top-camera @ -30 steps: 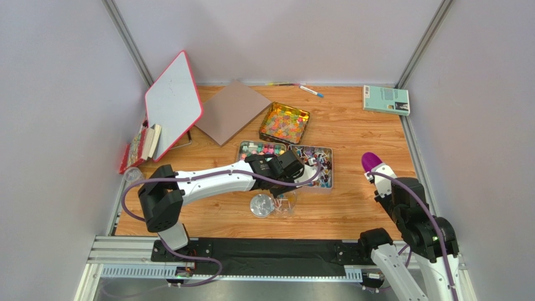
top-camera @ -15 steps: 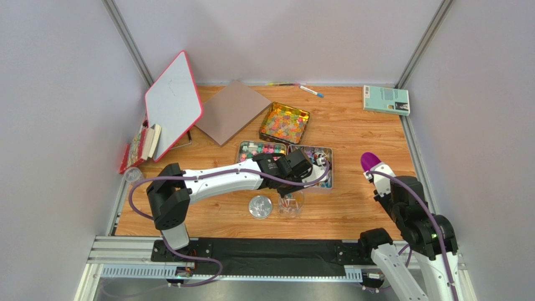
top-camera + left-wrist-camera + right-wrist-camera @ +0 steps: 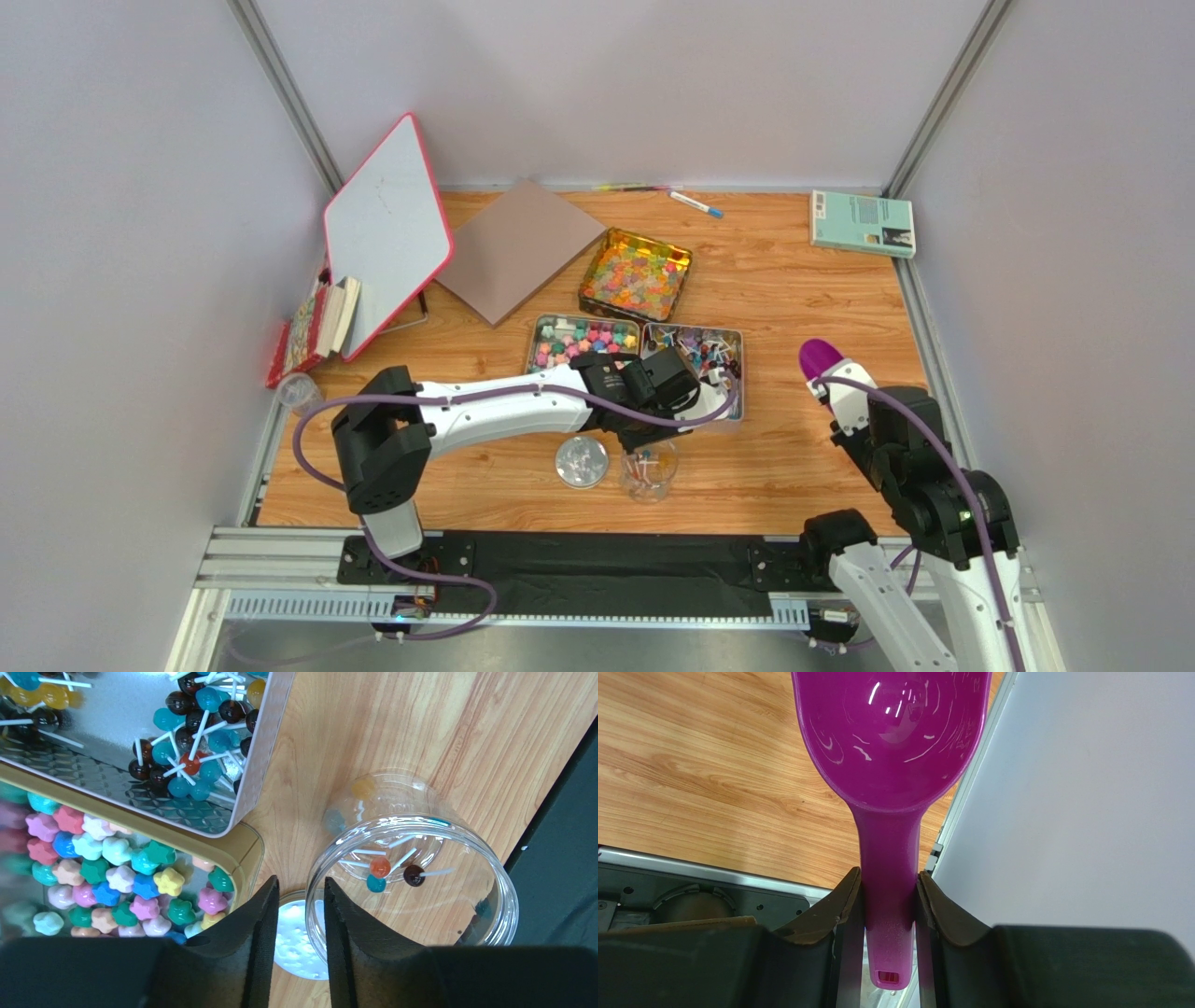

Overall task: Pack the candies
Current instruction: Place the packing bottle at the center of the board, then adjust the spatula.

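The candies fill three tins: star-shaped pastel ones (image 3: 105,875) (image 3: 586,340), lollipops (image 3: 189,749) (image 3: 697,350) in a silver tin, and mixed bright ones in a gold tin (image 3: 636,275). A clear jar (image 3: 414,875) (image 3: 648,469) stands upright near the front edge with a few lollipops (image 3: 380,867) in it. My left gripper (image 3: 302,906) (image 3: 643,434) is open, its jaws astride the jar's left rim. The jar's lid (image 3: 300,934) (image 3: 582,459) lies beside it. At the right, my right gripper (image 3: 889,882) (image 3: 842,399) is shut on the handle of an empty purple scoop (image 3: 892,742) (image 3: 817,360).
A whiteboard (image 3: 386,231) leans at the back left beside a brown card sheet (image 3: 516,245). Books (image 3: 316,325) lie at the left edge, with a small clear cup (image 3: 295,389) near them. A teal book (image 3: 861,221) and pens (image 3: 694,205) lie at the back.
My left gripper carried the jar a little right and toward the near edge, stood it upright, and its jaws have parted. The right arm with the scoop barely shifted.
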Available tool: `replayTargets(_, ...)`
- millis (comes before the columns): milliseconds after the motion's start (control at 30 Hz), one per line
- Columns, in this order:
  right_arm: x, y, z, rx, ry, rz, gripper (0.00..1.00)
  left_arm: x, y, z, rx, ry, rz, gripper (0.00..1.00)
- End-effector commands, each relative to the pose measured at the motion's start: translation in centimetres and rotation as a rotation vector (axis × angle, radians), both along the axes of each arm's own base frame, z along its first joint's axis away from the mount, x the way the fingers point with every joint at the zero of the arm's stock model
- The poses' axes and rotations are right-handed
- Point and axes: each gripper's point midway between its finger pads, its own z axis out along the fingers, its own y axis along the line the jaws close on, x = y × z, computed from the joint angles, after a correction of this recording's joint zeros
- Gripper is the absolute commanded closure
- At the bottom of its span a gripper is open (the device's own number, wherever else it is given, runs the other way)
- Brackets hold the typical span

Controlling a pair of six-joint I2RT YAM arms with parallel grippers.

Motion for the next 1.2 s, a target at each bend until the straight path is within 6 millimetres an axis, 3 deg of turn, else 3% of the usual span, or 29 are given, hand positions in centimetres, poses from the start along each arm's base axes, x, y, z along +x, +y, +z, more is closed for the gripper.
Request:
replayTargets(0,2.0,0.7,2.5,0.019,-0.081,0.036,1.0,0.5,-0.9,1.7,-0.039,-0.025,0.01,0.61)
replayTargets(33,2.0,1.0,2.6,0.027,-0.08,0.054,1.0,0.6,-1.0,2.5,-0.053,-0.038,0.005,0.6)
replayTargets(133,2.4,1.9,3.9,0.04,-0.091,0.119,1.0,2.0,-1.1,7.8,-0.135,-0.154,0.008,0.57)
replayTargets(200,2.7,2.8,4.4,0.057,-0.078,0.18,1.0,3.5,-1.2,13.0,-0.242,-0.251,0.025,0.54)
replayTargets(300,3.1,4.8,5.4,0.123,-0.072,0.281,1.0,6.6,0.0,18.8,-0.376,-0.346,0.099,0.46)
replayTargets(333,3.0,6.3,5.3,0.174,-0.055,0.353,1.0,7.0,0.1,19.7,-0.424,-0.326,0.124,0.44)
replayTargets(400,3.2,7.5,5.7,0.211,-0.051,0.407,1.0,8.8,1.2,22.0,-0.517,-0.267,0.174,0.42)
replayTargets(433,3.4,8.3,5.6,0.236,-0.04,0.44,1.0,7.6,0.4,22.5,-0.592,-0.138,0.139,0.42)
replayTargets(467,3.6,8.6,5.7,0.246,-0.04,0.453,1.0,9.0,1.3,22.6,-0.617,-0.084,0.183,0.42)
replayTargets(500,3.9,8.9,5.8,0.255,-0.043,0.462,1.0,8.8,1.4,23.4,-0.653,-0.023,0.181,0.42)
replayTargets(533,4.3,9.2,5.7,0.266,-0.03,0.467,1.0,6.9,0.7,24.2,-0.72,0.124,0.114,0.42)
replayTargets(600,4.9,9.4,5.9,0.268,-0.04,0.468,1.0,7.2,1.2,24.4,-0.765,0.244,0.162,0.42)
replayTargets(833,6.2,10.8,7.7,0.293,-0.069,0.532,1.0,1.9,-0.7,24.4,-0.848,0.596,-0.059,0.47)
replayTargets(1167,7.4,11.7,7.2,0.196,-0.024,0.644,1.0,3.1,-2.8,25.4,-0.907,0.669,-0.059,0.45)
